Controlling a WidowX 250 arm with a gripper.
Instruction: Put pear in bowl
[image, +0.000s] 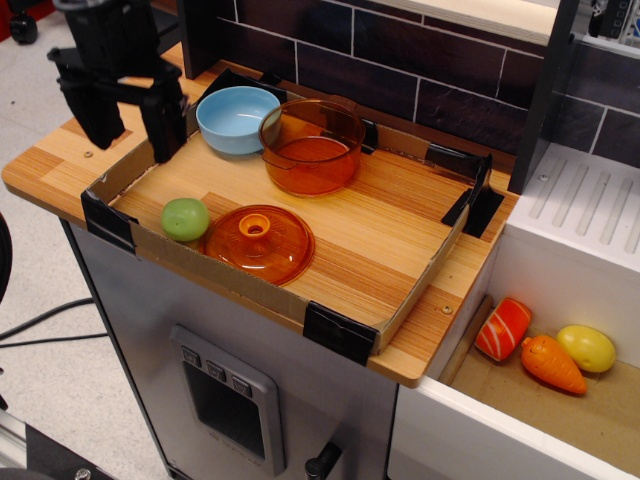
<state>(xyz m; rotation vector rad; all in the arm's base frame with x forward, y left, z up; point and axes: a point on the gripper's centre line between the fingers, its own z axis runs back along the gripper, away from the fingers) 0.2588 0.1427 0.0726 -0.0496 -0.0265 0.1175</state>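
The pear (186, 218) is a small light-green fruit lying at the front left of the cardboard tray (420, 290), touching the orange lid. The light-blue bowl (237, 119) stands empty at the tray's back left corner. My black gripper (132, 128) hangs open and empty over the tray's left wall, behind and to the left of the pear and left of the bowl. One fingertip (166, 140) is just inside the wall, the other outside it.
A transparent orange pot (312, 147) stands right beside the bowl. An orange lid (259, 243) lies next to the pear. In the sink at lower right lie a salmon-coloured piece (502, 328), a carrot (552, 364) and a yellow fruit (586, 347).
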